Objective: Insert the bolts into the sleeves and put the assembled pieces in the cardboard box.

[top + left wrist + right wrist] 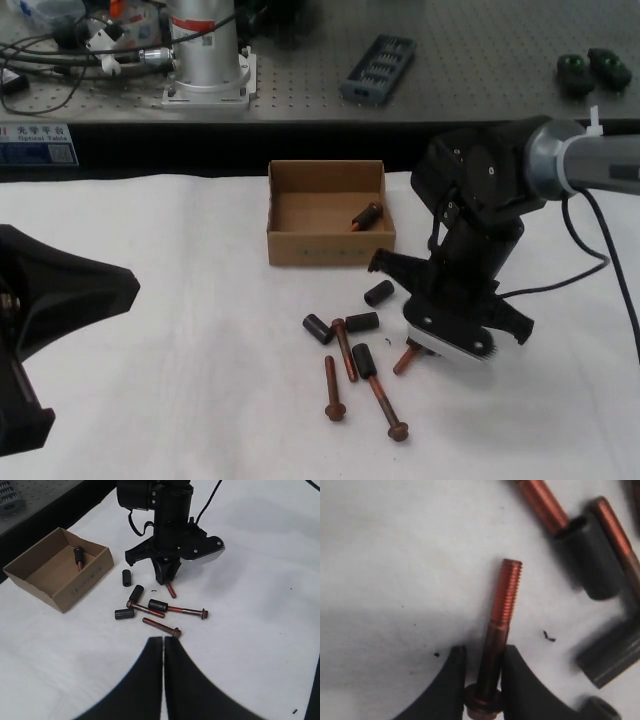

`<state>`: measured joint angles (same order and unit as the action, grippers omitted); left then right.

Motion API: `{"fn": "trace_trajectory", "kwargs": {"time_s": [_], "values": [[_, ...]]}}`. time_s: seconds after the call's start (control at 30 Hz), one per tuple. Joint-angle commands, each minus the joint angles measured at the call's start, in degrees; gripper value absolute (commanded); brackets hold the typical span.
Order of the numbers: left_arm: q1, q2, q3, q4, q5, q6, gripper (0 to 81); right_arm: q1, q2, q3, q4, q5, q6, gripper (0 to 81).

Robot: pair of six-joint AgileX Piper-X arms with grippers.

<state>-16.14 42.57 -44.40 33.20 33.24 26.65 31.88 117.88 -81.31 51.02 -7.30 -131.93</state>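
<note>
Bolts (pixel 333 385) and sleeves (pixel 378 293) lie loose mid-bench. Far left, your left gripper (pixel 163 641) hangs closed on nothing, well apart from them. Cardboard box (pixel 330 243) behind the pile holds one assembled piece (pixel 366 216). At right, your right gripper (pixel 485 652) pinches one bolt (pixel 502 595) just beside its head. Risk: held that near the end, it may pivot or slip on lifting; a swinging tip could knock the nearby sleeve (pixel 592 560).
</note>
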Motion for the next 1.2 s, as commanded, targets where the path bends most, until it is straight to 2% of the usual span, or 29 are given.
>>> {"fn": "trace_trajectory", "kwargs": {"time_s": [0.0,0.3,0.6,0.8,0.97,1.03,1.17], "values": [[0.1,-0.4,-0.12,0.16,0.02,-1.38,0.7,0.13,0.96,0.43,-1.7,-3.59,-13.41,2.9],[0.1,-0.4,-0.12,-0.75,0.02,-1.4,0.7,-0.88,0.96,0.43,-6.68,-3.59,-13.4,2.9],[0.1,-0.4,-0.12,-1.18,0.02,-1.4,0.7,-1.03,0.96,0.43,-5.55,-3.74,-11.25,0.8],[0.1,-0.4,-0.12,-1.2,0.02,-1.4,0.7,-1.03,0.96,0.43,-2.48,-1.07,-11.26,33.7],[0.1,-0.4,-0.12,-1.2,0.02,-1.4,0.7,-1.24,0.96,0.43,0.05,3.95,-10.89,34.6],[0.1,-0.4,-0.12,-1.2,0.02,-1.4,0.7,-1.38,0.96,0.43,0.23,4.21,-6.98,34.6],[0.1,-0.4,-0.12,-1.2,0.02,-1.4,0.7,-1.35,0.96,0.43,0.23,5.73,7.29,32.0]]}}
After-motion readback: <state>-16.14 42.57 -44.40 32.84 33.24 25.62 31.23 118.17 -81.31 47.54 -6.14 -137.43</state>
